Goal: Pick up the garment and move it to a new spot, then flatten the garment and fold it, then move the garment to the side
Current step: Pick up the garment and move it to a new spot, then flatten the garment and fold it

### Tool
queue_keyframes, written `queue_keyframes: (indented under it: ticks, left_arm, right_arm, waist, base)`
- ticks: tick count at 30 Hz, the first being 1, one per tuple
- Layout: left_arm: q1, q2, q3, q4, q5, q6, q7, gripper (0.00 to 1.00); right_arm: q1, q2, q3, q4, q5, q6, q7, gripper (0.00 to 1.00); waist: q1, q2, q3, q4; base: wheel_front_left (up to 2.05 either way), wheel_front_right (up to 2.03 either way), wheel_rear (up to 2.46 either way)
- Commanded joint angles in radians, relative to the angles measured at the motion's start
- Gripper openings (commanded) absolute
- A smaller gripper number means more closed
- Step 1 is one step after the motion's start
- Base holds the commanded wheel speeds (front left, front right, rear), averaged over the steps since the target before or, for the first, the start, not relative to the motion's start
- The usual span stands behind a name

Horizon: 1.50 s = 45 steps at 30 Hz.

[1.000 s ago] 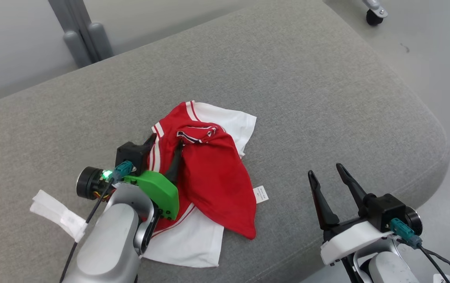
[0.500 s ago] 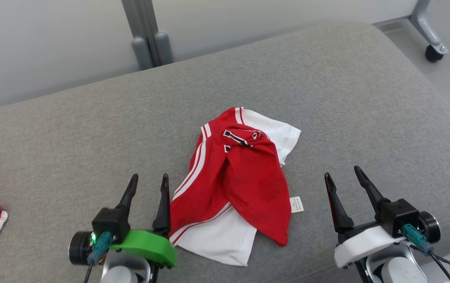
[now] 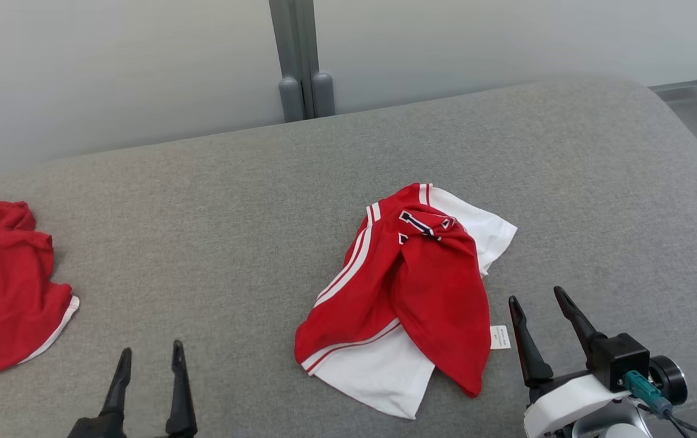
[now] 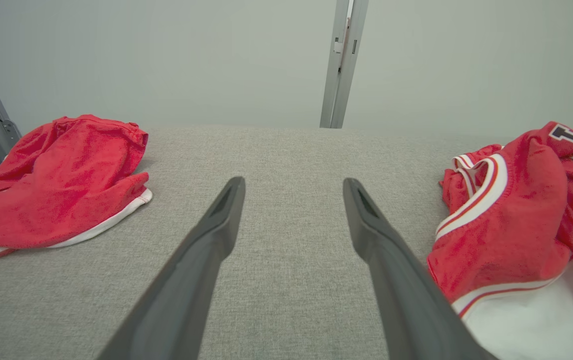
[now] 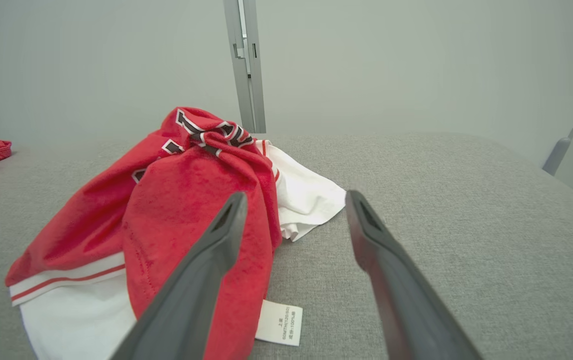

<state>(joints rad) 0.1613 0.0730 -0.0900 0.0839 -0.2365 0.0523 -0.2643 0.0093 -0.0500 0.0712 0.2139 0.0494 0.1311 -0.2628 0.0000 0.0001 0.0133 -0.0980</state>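
Where it lies, the red-and-white garment [image 3: 421,286] bunches on woven grey cushion [image 3: 233,213].

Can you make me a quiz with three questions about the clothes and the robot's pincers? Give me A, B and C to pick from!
1. Where is the plain red heap?
A) at the robot's far left on the grey cushion
B) on the floor
C) hanging on the wall

2. Counting the red-and-white garment, how many clothes piles lie on the cushion?
A) one
B) two
C) four

3. What is the left pincer doing?
A) squeezing the garment
B) open, holding nothing
C) shut tight on a label

Answers:
1 A: the heap lies at the cushion's left end.
2 B: there is the garment in the middle and the red heap at the left.
3 B: its two fingers stand apart over bare cushion, clear of the garment.
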Motion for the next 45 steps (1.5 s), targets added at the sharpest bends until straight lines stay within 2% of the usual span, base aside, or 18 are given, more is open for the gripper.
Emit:
queue_keyframes:
  ticks: [1,7,11,16,25,30,35,39,45]
  left_arm:
    - [0.024,-0.004,0.024,-0.011,0.018,-0.018,0.0,1.0]
    - [0.067,-0.015,0.108,-0.049,0.05,-0.099,0.0,1.0]
    - [0.083,-0.019,0.148,-0.048,0.067,-0.133,0.0,1.0]
    - [0.093,-0.022,0.175,-0.047,0.075,-0.149,0.0,1.0]
    - [0.081,-0.023,0.17,-0.039,0.052,-0.155,0.0,1.0]
    - [0.071,-0.022,0.168,-0.038,0.045,-0.149,0.0,1.0]
    - [0.059,-0.022,0.158,-0.034,0.036,-0.142,0.0,1.0]
    - [0.051,-0.022,0.148,-0.031,0.028,-0.139,0.0,1.0]
    - [0.043,-0.022,0.13,-0.023,0.021,-0.137,0.0,1.0]
  right_arm:
    - [0.012,-0.002,0.001,0.003,-0.006,-0.001,-0.003,1.0]
    - [0.022,-0.002,0.005,0.008,-0.004,-0.001,-0.003,1.0]
    - [0.022,-0.001,0.008,0.011,-0.003,-0.001,-0.003,1.0]
    - [0.023,-0.001,0.006,0.011,-0.002,-0.001,-0.003,1.0]
    - [0.011,-0.001,0.012,0.015,0.004,-0.001,-0.003,1.0]
    - [-0.023,-0.001,0.06,-0.017,-0.013,-0.001,-0.003,1.0]
    - [-0.072,-0.031,0.205,0.013,-0.041,-0.001,-0.003,1.0]
    - [-0.146,-0.069,0.372,0.117,-0.029,-0.001,0.009,1.0]
    - [-0.271,-0.114,0.616,0.264,0.043,-0.001,0.138,1.0]
  waist:
    - [0.0,-0.0001,-0.009,0.011]
    - [0.0,-0.0001,-0.014,0.018]
    - [0.0,-0.0001,-0.014,0.018]
    - [0.0,-0.0001,-0.013,0.017]
    - [0.0,-0.0001,-0.008,0.016]
    - [0.0,-0.0001,-0.002,0.015]
    - [0.0,-0.0001,0.0,0.02]
    - [0.0,-0.0001,-0.001,0.025]
    - [0.0,-0.0001,-0.003,0.046]
  base:
    - [0.0,0.0,0.0]
    - [0.0,0.0,0.0]
    - [0.0,0.0,0.0]
    - [0.0,0.0,0.0]
    - [0.0,0.0,0.0]
    - [0.0,0.0,0.0]
    - [0.0,0.0,0.0]
    - [0.0,0.0,0.0]
    - [0.0,0.0,0.0]
